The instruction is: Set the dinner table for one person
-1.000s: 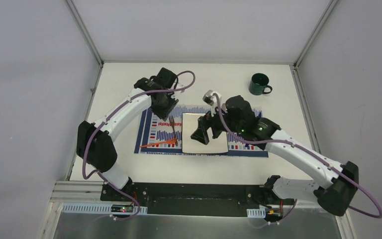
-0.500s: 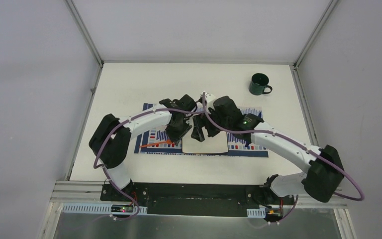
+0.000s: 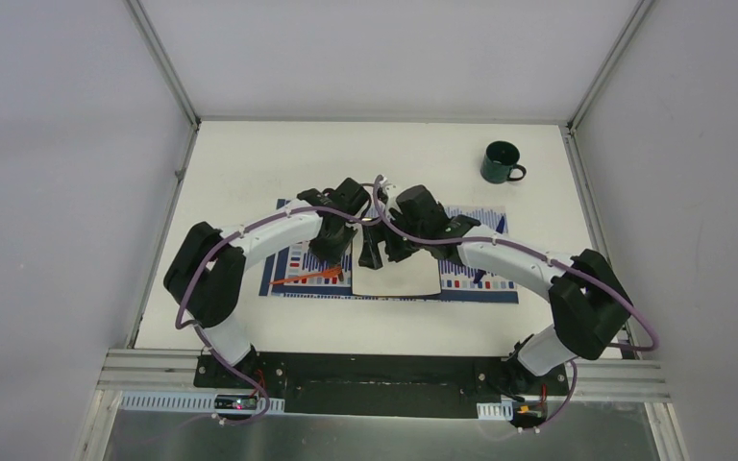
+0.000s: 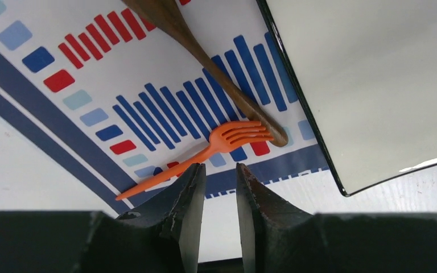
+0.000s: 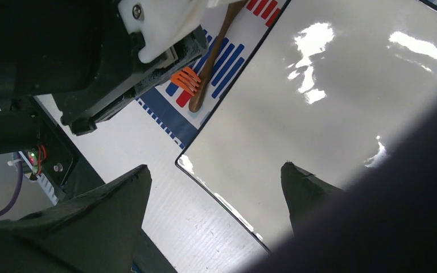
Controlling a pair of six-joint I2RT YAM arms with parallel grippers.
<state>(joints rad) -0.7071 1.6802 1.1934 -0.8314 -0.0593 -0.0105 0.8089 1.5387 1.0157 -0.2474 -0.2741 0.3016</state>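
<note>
Poised above the striped placemat [image 4: 91,102], the left gripper [image 4: 221,170] is seen with its fingers only narrowly parted, and nothing is held between them. Just beyond them an orange fork [image 4: 216,145] is laid on the mat, its tines against the end of a brown wooden utensil [image 4: 216,74]. The right gripper [image 5: 215,170] is spread wide and empty over the square white plate [image 5: 330,114], which is set on the mat. The mat is borne by the dinner table [image 3: 250,163], and a green mug [image 3: 502,161] is stood near its far right corner.
</note>
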